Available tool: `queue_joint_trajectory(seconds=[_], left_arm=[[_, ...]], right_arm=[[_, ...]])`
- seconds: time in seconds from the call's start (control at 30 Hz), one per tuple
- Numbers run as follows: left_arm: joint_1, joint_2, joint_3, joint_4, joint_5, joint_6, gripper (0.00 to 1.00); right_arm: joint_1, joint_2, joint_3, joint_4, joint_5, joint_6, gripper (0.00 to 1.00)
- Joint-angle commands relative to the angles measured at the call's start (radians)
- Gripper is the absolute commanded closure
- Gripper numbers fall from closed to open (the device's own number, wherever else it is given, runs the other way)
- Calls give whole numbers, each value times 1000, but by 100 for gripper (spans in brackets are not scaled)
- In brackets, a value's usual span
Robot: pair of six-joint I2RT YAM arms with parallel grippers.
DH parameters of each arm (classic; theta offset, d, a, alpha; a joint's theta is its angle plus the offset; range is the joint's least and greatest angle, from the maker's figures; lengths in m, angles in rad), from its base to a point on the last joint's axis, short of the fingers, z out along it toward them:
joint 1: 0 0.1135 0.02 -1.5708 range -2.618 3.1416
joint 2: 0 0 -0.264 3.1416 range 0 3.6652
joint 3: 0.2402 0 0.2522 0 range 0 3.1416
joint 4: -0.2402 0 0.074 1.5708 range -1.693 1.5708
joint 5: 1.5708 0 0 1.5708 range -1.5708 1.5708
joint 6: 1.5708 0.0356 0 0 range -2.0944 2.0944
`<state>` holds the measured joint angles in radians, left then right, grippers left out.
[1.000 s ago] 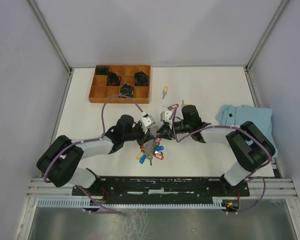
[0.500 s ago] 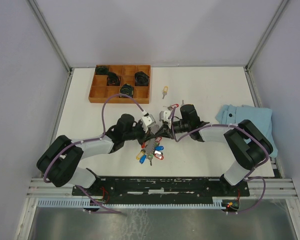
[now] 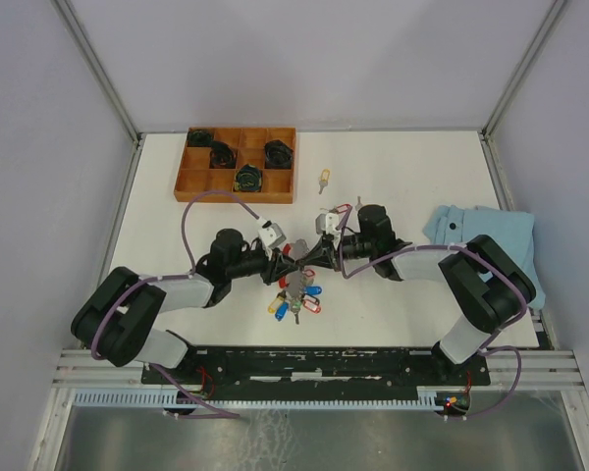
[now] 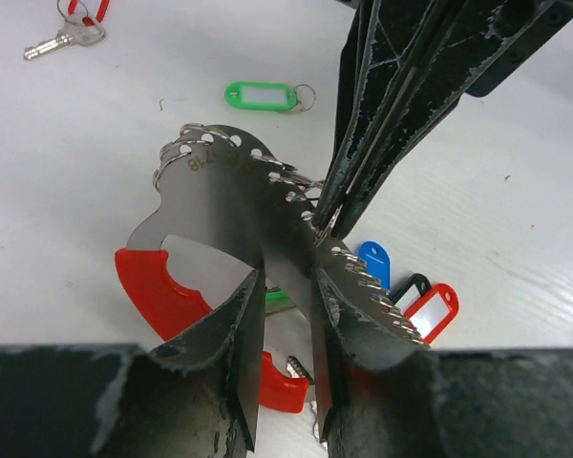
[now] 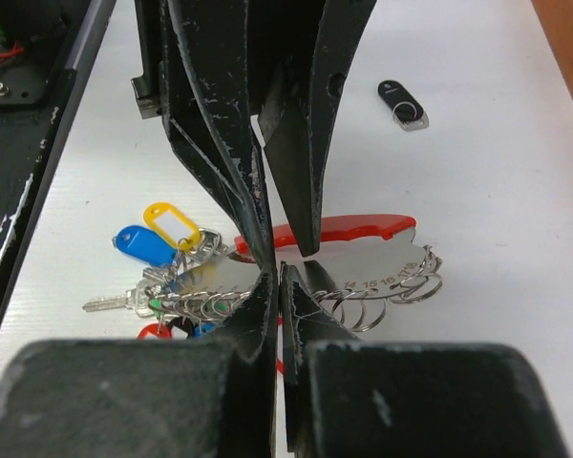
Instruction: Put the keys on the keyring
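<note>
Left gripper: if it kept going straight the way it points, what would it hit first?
The left gripper is shut on the keyring, so it would shove that first. Right behind, the right gripper faces it, pinching the same plate, likely next, though depth is unclear.

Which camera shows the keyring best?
The left wrist view: the keyring fills it, showing its metal plate, rings and red strap up close. The top view shows it tiny and far away; the right wrist view shows it partly blocked.
</note>
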<state>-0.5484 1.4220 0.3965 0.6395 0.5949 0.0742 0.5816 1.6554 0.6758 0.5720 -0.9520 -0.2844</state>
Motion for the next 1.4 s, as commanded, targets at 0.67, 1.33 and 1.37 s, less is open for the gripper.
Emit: queue_joint_trajectory(seconds=[0.67,1.33,1.37], left_arm=[[34,-4,-125,364,91,23,64],[34,81,-93,443,289,101,67],[34,83,-91,443,289,102,67]], right_arm=[[-21,75,-53,437,-139,214,99],[-22,26,-13,200,-186,76,99],[-21,26,-11,200,-188,77,99]])
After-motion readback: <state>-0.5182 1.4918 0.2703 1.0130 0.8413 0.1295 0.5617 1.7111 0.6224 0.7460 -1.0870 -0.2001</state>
